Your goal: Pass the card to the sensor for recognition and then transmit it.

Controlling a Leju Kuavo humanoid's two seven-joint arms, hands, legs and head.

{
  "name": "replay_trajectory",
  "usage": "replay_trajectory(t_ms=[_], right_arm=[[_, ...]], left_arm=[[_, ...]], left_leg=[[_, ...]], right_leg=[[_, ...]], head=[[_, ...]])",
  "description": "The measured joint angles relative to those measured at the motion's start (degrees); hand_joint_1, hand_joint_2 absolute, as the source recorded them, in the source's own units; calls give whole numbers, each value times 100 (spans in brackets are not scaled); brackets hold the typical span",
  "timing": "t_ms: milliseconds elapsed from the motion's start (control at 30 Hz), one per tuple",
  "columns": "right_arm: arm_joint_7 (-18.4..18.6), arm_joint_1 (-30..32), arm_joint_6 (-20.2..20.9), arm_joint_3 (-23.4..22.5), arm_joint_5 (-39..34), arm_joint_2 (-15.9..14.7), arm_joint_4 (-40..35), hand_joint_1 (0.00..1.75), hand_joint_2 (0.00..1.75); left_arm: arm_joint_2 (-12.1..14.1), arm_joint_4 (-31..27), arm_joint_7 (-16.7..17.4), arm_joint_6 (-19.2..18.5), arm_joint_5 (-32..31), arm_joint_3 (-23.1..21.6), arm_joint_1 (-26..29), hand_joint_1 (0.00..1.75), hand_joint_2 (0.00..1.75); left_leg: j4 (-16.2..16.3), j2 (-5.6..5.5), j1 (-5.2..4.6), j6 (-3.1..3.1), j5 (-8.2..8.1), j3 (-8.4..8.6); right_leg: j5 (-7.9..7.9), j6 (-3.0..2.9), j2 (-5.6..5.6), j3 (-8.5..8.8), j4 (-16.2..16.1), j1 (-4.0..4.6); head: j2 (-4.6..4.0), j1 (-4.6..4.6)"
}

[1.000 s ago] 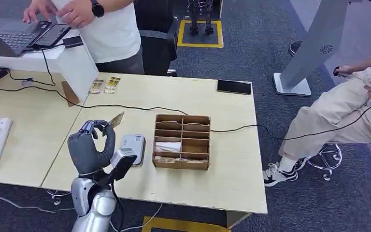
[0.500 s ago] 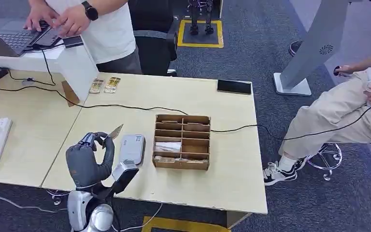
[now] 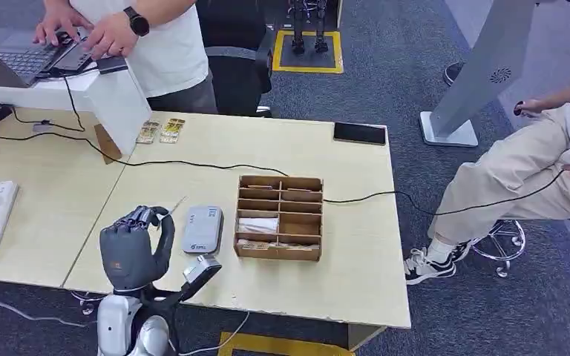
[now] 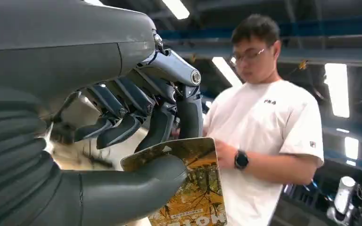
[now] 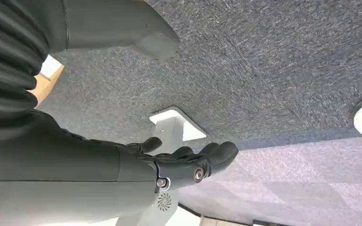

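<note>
1. The left hand [image 3: 135, 248] is raised above the near edge of the wooden table [image 3: 356, 245], toward its left part; its thumb and dark fingers [image 4: 122, 127] pinch a card [image 4: 193, 188], the other fingers curled beside them.
2. The card, printed with yellow foliage, stands edge-on in the head view, a thin sliver [image 3: 176, 207] just above the fingertips; it hangs just left of the grey sensor [image 3: 202, 230], apart from it.
3. The sensor lies flat on the table, close to the near edge; just to its right sits a brown compartment box [image 3: 280, 216] with something white in one cell.
4. The right hand [image 5: 188, 162] hangs over grey carpet; its fingers lie loosely extended and hold nothing.
5. A black cable [image 3: 193, 165] runs across the table behind the box; a dark phone [image 3: 359, 133] lies at the far right corner; two small yellow packets [image 3: 160, 130] rest at the far edge.
6. A person in a white shirt [image 3: 165, 44] stands beyond the far edge, hands on a laptop [image 3: 26, 59]; another person [image 3: 534, 163] sits to the right.
</note>
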Motion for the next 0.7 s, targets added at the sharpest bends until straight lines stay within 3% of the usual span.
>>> replay_trajectory(t_ms=[100, 367, 433, 533, 700], right_arm=[[9, 0, -2, 0, -18, 0, 0, 0, 175], [68, 1, 253, -48, -234, 20, -118, 0, 175], [68, 1, 306, -50, -238, 24, -144, 0, 175], [66, 2, 378, -50, -240, 33, -168, 0, 175], [66, 2, 428, -57, -238, 39, -210, 0, 175]], left_arm=[[-37, -179, -153, 2, -185, 367, 15, 175, 175], [-59, -723, -147, 2, -685, 882, 67, 175, 175], [-55, -833, 10, 2, -896, 926, 77, 175, 175], [44, -986, 562, 2, -1018, 926, 77, 175, 175], [210, -1029, 617, 2, -1023, 924, 112, 175, 175]], left_leg=[[0, 1, 0, 0, 0, 1], [-1, 1, 1, 0, 0, 0], [-1, 1, 1, 0, 0, 0], [-1, 1, 1, 0, 0, 1], [-1, 0, 1, 0, 0, 1]], right_leg=[[0, 0, 1, -1, 0, 1], [0, 0, 0, -1, 0, 1], [0, 0, 0, -1, 0, 0], [0, 0, 0, 0, 0, 0], [0, 0, 0, 0, 0, 0]], head=[[0, 0], [0, 0], [0, -2], [0, 0], [0, 0]])
